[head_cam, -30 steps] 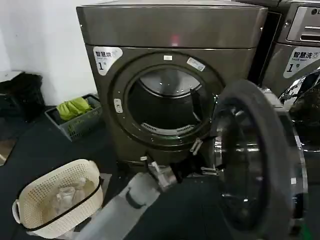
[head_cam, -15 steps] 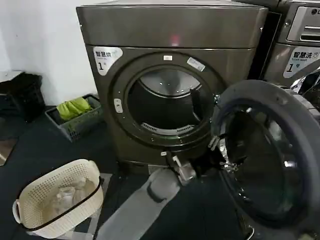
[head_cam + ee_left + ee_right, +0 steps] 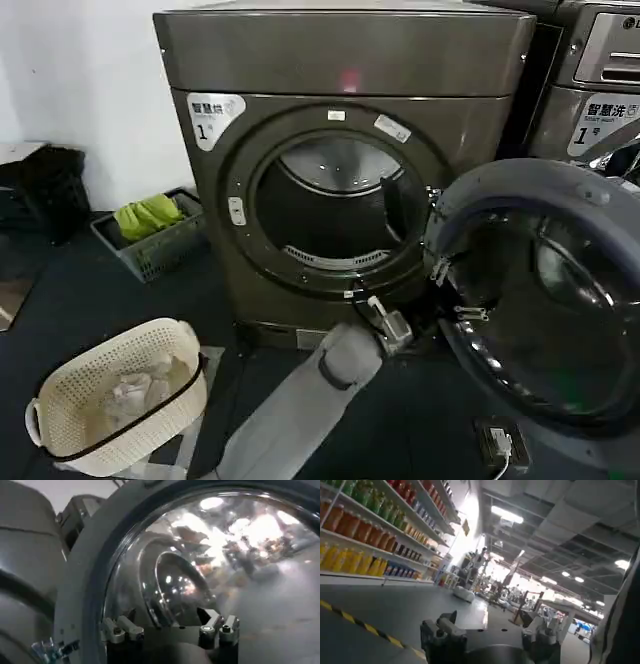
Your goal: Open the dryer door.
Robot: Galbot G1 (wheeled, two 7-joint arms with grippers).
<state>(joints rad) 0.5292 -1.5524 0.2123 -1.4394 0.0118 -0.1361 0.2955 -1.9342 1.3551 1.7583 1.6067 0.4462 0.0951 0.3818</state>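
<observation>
The bronze-grey dryer (image 3: pixel 340 55) stands in the middle with its round drum opening (image 3: pixel 335 215) exposed. The dryer door (image 3: pixel 560 300) hangs swung out to the right, its grey inner rim and dark domed glass (image 3: pixel 200 555) facing me. My left arm reaches up from below. My left gripper (image 3: pixel 452 292) is open at the door's inner face, by its lower left rim. Its fingers are spread wide in the left wrist view, and this gripper (image 3: pixel 170 626) holds nothing. My right gripper (image 3: pixel 491 623) is open and empty, facing a shop aisle.
A cream laundry basket (image 3: pixel 115 395) with white cloth sits on the floor at the lower left. Left of the dryer lies a grey crate (image 3: pixel 150 240) of green cloth. A second machine with a light-grey panel (image 3: pixel 600 90) stands to the right, close behind the open door.
The door has swung farther out to the right, turning its inner glass more toward me. My left arm and gripper have followed it rightward.
</observation>
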